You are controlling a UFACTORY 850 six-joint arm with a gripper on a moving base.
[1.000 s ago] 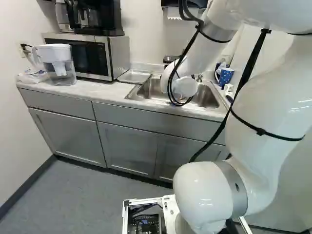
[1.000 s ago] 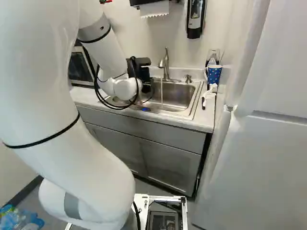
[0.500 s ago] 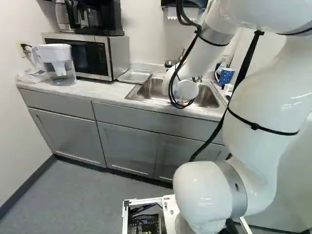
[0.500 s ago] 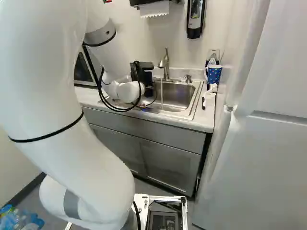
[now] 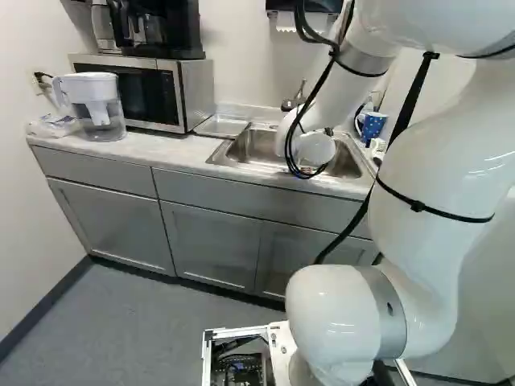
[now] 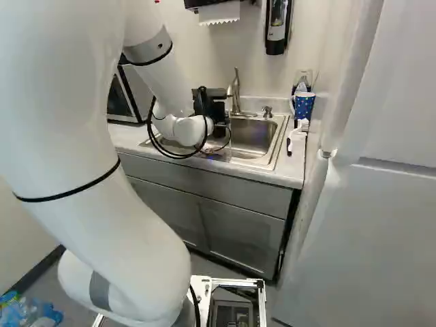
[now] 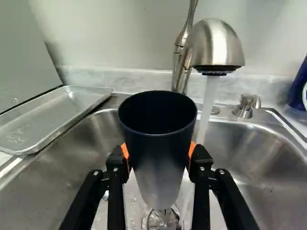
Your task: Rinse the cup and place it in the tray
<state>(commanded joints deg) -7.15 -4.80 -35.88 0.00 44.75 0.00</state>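
two orange pads of the level hand (image 7: 159, 155) pinch the upright cup (image 7: 158, 143) over the sink (image 7: 72, 177)

Sink (image 6: 255, 136) in both rear, downward base views; wrist view close.

A kitchen area, shown by the sink (image 7: 268, 163), faucet (image 7: 218, 45), microwave (image 5: 145, 92) and cabinets (image 5: 209, 241)

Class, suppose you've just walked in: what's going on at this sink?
A white robot arm holds a dark blue, tapered cup, mouth up, in its black gripper over the stainless steel sink. Water is running from the brushed-metal faucet, falling beside the cup's mouth rather than into it. The shallow metal tray lies beside the sink, without the cup.
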